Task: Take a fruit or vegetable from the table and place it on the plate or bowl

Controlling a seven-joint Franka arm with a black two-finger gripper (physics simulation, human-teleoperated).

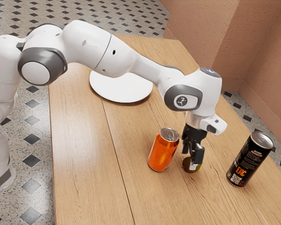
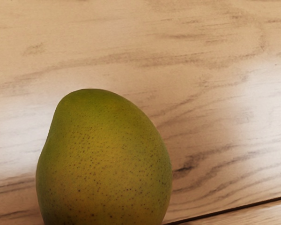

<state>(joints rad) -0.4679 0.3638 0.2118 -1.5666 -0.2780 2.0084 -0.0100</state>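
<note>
mango [image 1: 191,166] on table [image 1: 84,154] between soda can [image 1: 163,150] and tall can [image 1: 249,159], plate [image 1: 122,88] behind

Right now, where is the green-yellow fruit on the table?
In the exterior view the fruit lies under the gripper, just to the view's right of the orange can, the black can farther right.

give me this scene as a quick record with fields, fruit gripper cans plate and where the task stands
fruit: green-yellow mango, low at the wooden table, between the two cans
gripper: black gripper down over the mango
cans: orange can on the exterior view's left of the mango, black can on its right, both standing
plate: white plate farther back on the table, partly behind the arm
task state: mango not yet on the plate
</note>
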